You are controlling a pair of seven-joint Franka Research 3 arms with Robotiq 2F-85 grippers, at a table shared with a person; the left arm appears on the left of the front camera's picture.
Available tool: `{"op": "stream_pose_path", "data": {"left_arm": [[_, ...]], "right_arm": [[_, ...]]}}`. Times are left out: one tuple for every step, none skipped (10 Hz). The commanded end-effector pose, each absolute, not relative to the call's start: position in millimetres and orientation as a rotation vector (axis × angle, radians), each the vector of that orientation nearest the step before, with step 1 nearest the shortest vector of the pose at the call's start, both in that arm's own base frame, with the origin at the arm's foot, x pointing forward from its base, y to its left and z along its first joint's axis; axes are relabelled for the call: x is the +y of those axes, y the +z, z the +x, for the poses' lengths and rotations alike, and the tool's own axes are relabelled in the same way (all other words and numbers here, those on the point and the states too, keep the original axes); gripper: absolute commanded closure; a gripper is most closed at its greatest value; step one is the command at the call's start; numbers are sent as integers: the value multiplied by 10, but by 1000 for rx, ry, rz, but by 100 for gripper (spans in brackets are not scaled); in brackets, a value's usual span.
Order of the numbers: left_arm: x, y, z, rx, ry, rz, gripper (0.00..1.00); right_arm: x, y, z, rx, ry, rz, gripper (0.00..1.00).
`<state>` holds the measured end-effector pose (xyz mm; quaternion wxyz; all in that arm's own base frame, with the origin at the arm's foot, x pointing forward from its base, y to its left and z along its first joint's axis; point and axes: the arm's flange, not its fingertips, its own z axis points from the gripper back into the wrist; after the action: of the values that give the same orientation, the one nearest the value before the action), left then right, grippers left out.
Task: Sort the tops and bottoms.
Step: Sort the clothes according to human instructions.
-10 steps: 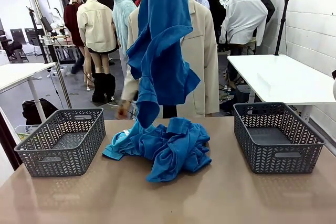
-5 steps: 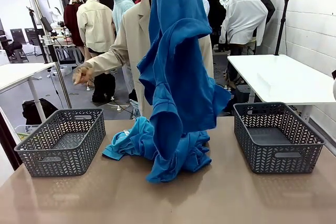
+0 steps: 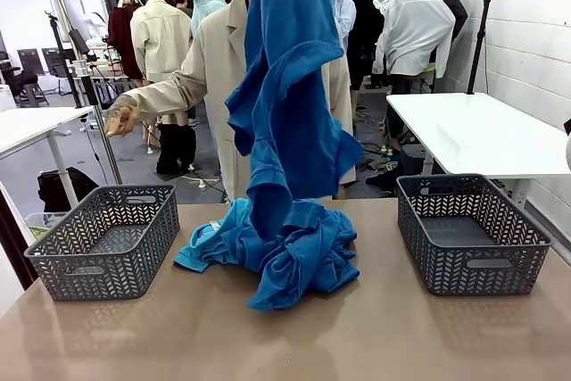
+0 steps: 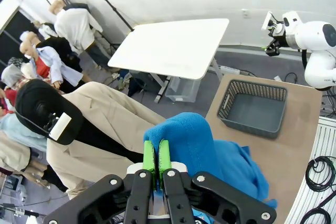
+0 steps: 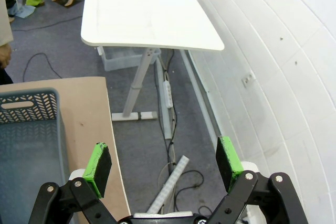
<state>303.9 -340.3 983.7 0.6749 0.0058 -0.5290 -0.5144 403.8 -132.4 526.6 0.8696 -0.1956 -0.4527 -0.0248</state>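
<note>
A royal blue top (image 3: 287, 95) hangs from above the front view's upper edge, its lower end hanging free in front of the pile of blue tops (image 3: 277, 252) on the table's middle. In the left wrist view my left gripper (image 4: 157, 157) is shut on a fold of that blue top (image 4: 191, 140), which drapes down toward the table. My right gripper (image 5: 164, 163) stands open with nothing between its fingers, past the table's edge beside the right basket (image 5: 29, 145).
Two grey baskets stand on the brown table, one at the left (image 3: 107, 238) and one at the right (image 3: 471, 231). A person in a beige coat (image 3: 210, 78) stands at the far side with a hand (image 3: 120, 118) stretched out to the left. A white table (image 3: 477, 136) stands behind.
The hanging top has swung back left and its lower end has risen a little. The person's hand stays stretched out left, slightly higher than half a second ago.
</note>
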Motion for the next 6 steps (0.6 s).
{"op": "stream_pose_path", "data": {"left_arm": [[-3309, 9931, 2993, -1215, -1149, -1, 100], [-3309, 9931, 2993, -1215, -1149, -1, 100], [-3309, 9931, 2993, -1215, -1149, -1, 100], [-3309, 9931, 2993, -1215, -1149, -1, 100], [-3309, 9931, 2993, -1215, -1149, -1, 100], [-3309, 9931, 2993, -1215, -1149, -1, 100]], "right_arm": [[-1336, 5267, 4030, -937, -45, -414, 0], [-1336, 5267, 4030, -937, -45, -414, 0], [-1336, 5267, 4030, -937, -45, -414, 0], [-1336, 5267, 4030, -937, -45, -414, 0], [-1336, 5267, 4030, -937, -45, -414, 0], [-1336, 5267, 4030, -937, -45, -414, 0]]}}
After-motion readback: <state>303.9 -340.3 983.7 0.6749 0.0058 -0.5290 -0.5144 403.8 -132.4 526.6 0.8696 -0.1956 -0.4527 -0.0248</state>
